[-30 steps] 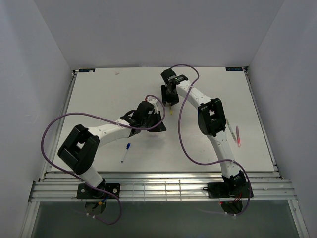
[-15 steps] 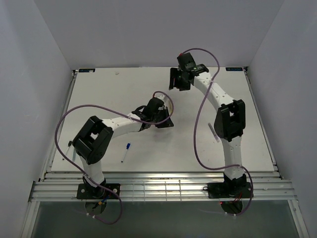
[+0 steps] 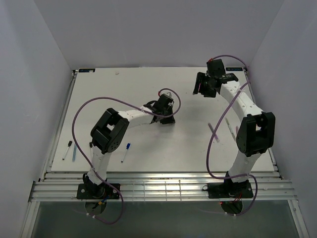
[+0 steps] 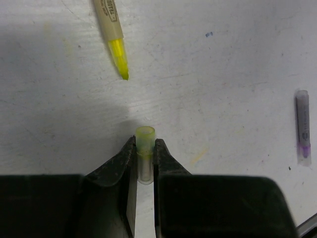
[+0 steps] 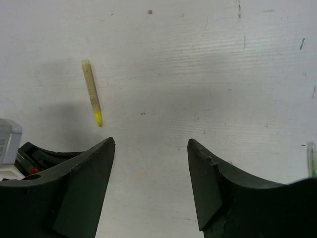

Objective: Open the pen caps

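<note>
My left gripper is shut on a pale yellow pen cap, which stands out between the fingertips just above the table. The uncapped yellow pen lies flat a little beyond the cap, its bright tip towards my fingers. The same yellow pen also shows in the right wrist view, ahead and to the left. My right gripper hangs open over bare table with nothing between its jaws. From above, the left gripper is mid-table and the right gripper is back right.
A white pen with a blue cap lies near the front. Two more pens lie at the front left edge. A white pen lies beside the right arm. A greyish-purple pen piece lies to the right of my left gripper.
My right gripper has opened further and swung to the back right, away from the yellow pen on the table. The left gripper has kept hold of the cap and shifted slightly right.
</note>
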